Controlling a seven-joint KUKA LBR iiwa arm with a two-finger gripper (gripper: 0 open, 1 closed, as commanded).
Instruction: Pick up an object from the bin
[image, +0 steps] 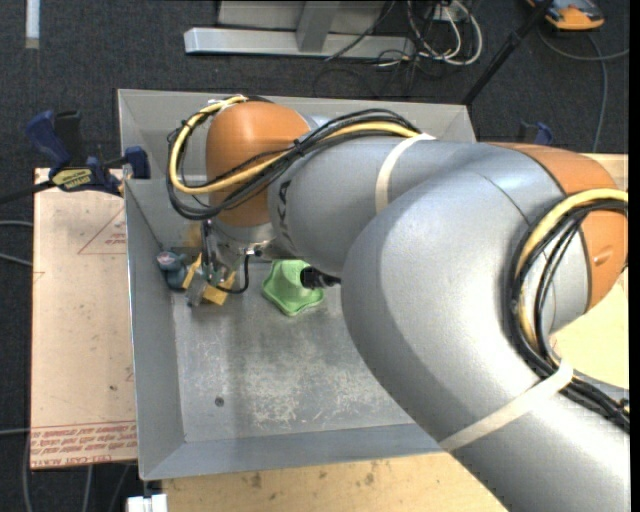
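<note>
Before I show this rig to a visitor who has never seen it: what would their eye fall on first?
The huge grey arm with its orange covers sweeps in from the right across much of the bin. Its pincer hangs in the bin's upper left corner, over a small yellow piece beside a small blue-grey thing. Just right of them lies a light green object.

Pale green plastic lump, glossy, with folded edges (288, 287): lying flat.
Small dark speck (219, 402): below and left of the lump, well apart from it.
Flat grey metal bar (290, 38): far above the lump, on dark carpet (90, 60).
Tangle of black and white cables (440, 35): above and right of the lump, just beside the bar.
</note>
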